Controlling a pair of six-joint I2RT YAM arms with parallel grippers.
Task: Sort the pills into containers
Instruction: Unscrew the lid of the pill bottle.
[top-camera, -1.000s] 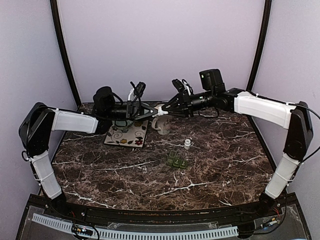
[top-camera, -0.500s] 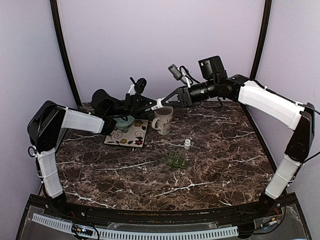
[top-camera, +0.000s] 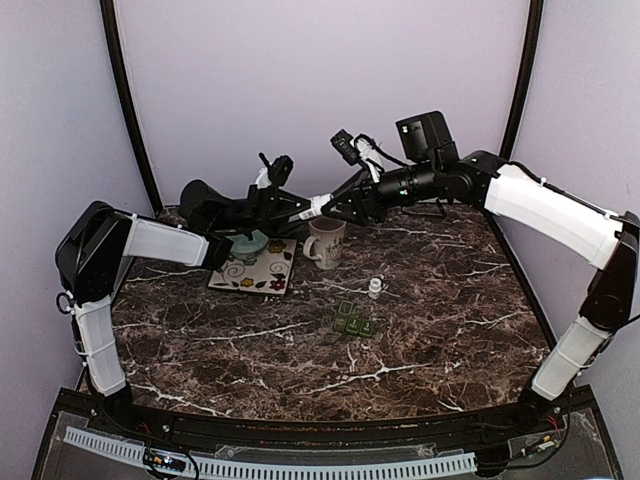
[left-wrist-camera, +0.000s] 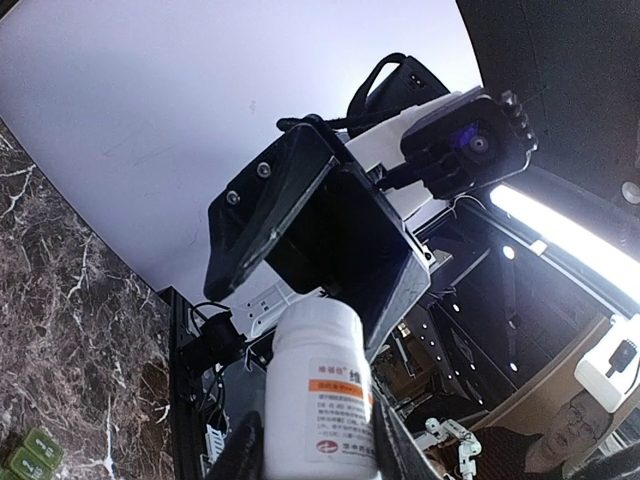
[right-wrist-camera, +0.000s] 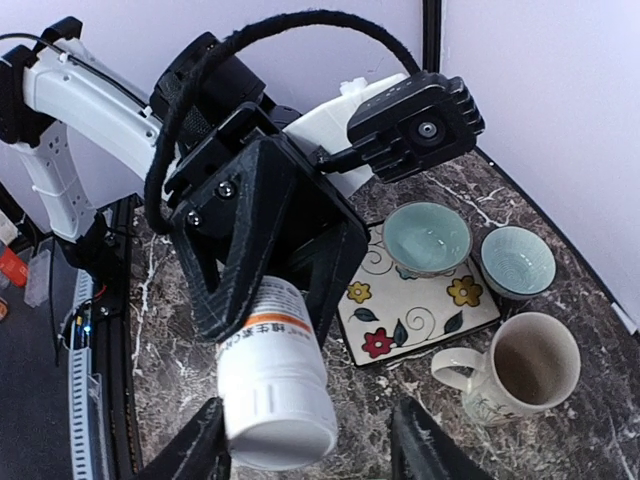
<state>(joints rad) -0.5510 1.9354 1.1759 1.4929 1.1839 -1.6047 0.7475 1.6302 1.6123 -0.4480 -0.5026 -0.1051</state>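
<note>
Up in the air over the back of the table (top-camera: 430, 330): the white pill bottle (top-camera: 318, 206), orange-banded label, ribbed cap, lying roughly level. Pinched round its labelled body by the left gripper (left-wrist-camera: 315, 452), black fingers (left-wrist-camera: 243, 450) tight on either side. Cap end aimed straight at the right gripper (right-wrist-camera: 312, 452). Spread wide over there, one fingertip (right-wrist-camera: 195, 445) on each side of the cap. Plain gap on one side; on the other, touching or not, cannot tell. Underneath, going by the overhead view, a pale mug (top-camera: 327, 243), upright, handle to the left. Just beside that, a floral tile (top-camera: 254, 272) carrying a pale teal bowl (top-camera: 250, 243). A second teal bowl (right-wrist-camera: 516, 260) right next to the first, past the tile's corner. Nearer the arms, a small white piece (top-camera: 375, 288) standing alone on the dark marble. Close in front of it, a cluster of little green containers (top-camera: 353, 323). Too small for a look inside those.
</note>
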